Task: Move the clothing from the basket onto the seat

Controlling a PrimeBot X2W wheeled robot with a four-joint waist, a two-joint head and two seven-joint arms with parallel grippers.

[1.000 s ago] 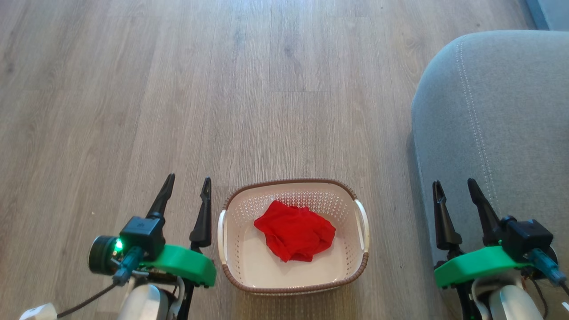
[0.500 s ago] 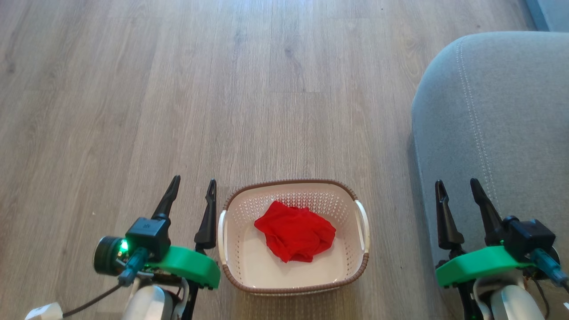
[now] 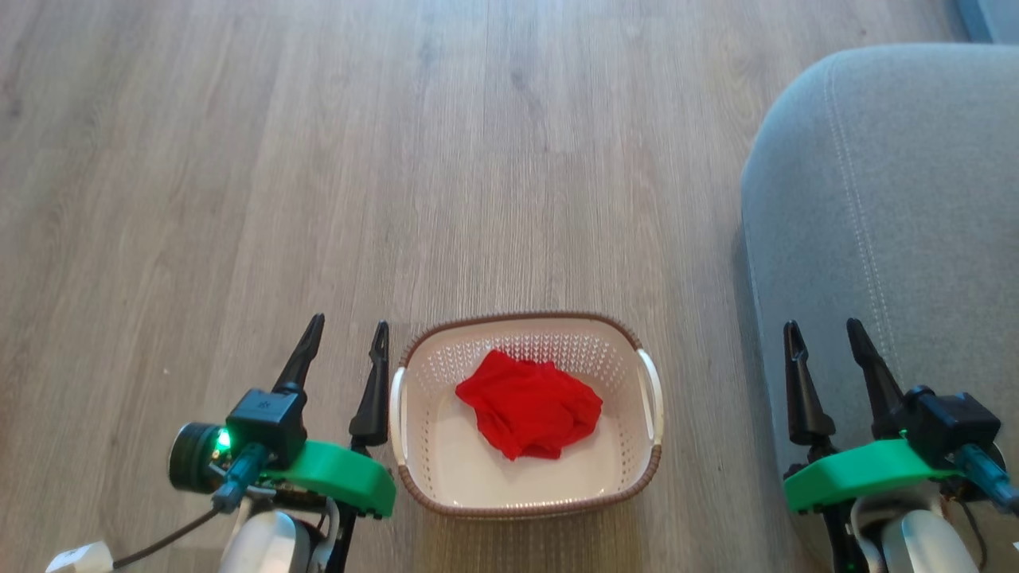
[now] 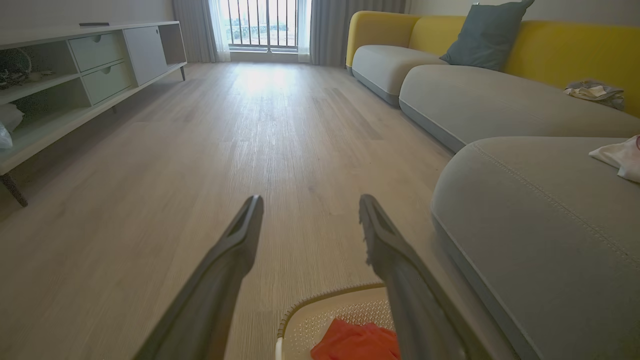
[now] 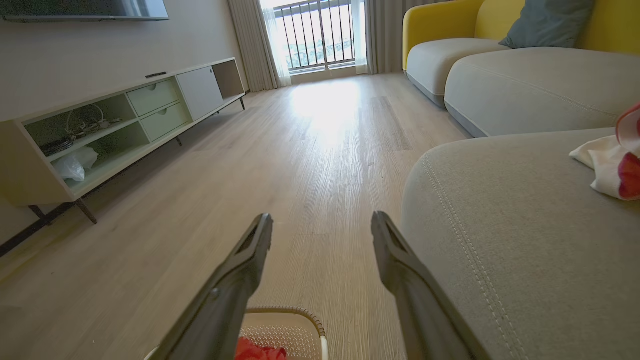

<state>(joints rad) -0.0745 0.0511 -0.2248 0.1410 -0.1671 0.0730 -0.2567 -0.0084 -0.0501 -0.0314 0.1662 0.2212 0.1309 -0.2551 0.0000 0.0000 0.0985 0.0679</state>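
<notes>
Clothing (image 3: 529,412) lies in the basket (image 3: 470,477), lower centre, between left gripper (image 3: 348,330) and right gripper (image 3: 822,328), fingers (image 3: 371,394) wide and empty; pickup not begun, a downward pinch likely next.

A living room in a home — pale wood-plank floor (image 4: 280,125) runs to a tall window (image 5: 325,35) with a railing outside and long curtains (image 5: 252,45) beside it. Along one side stands a long sofa (image 4: 475,100) with grey seats, a yellow back and a blue-grey throw pillow (image 4: 487,32); facing it, a low media cabinet (image 5: 165,120) with drawers and open shelves sits under a dark flat screen (image 5: 85,9) on the wall. A small basket (image 3: 462,477) of red clothing (image 3: 529,414) stands on the floor near the sofa — everyday household things
</notes>
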